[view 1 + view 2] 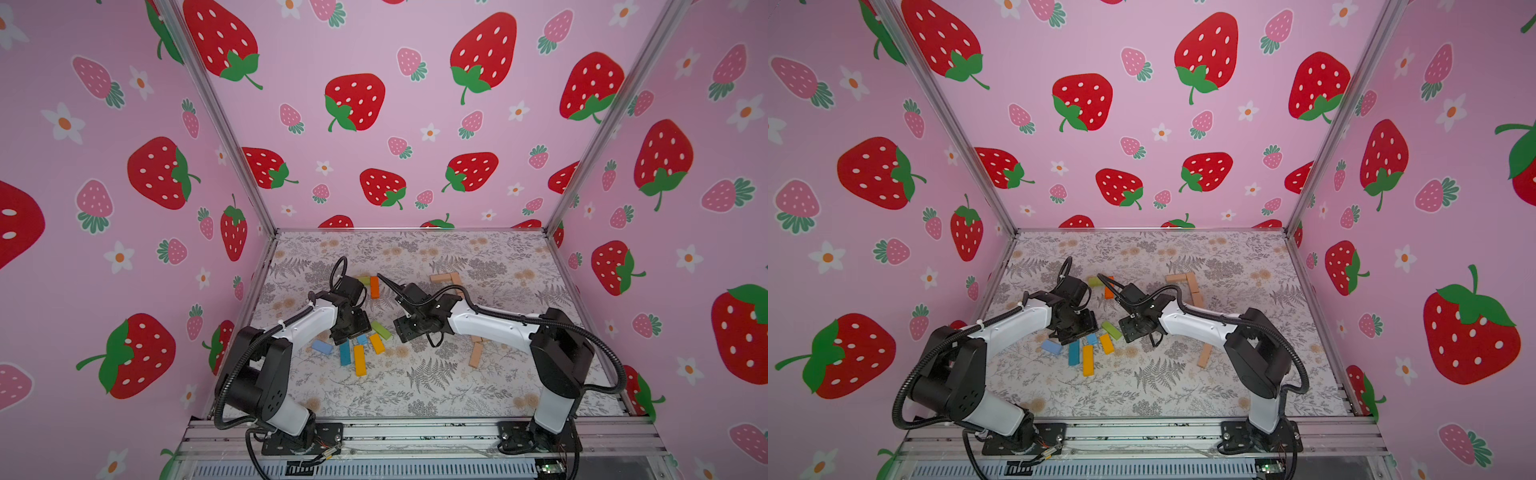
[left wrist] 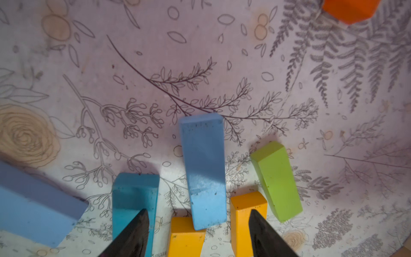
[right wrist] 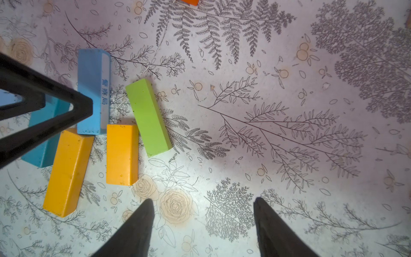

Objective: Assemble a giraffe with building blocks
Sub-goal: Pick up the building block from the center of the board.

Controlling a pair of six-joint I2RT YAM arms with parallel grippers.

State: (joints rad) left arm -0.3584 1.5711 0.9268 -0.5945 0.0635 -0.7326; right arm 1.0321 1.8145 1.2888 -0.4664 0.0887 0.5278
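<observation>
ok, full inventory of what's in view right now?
light blue blocks: two, light blue, near-left cluster
teal block: one, teal, same cluster
yellow blocks: two, yellow, same cluster
green blocks: two, green; one in the cluster, one farther back beside the orange block
orange block: one, orange, farther back, centre
tan blocks: at least four, plain tan, right side; some hidden by the right arm
table: one, grey floral print
walls: three, pink strawberry print, around the table
left gripper: one, black, open, over the cluster
right gripper: one, black, open, over bare table beside the cluster
</observation>
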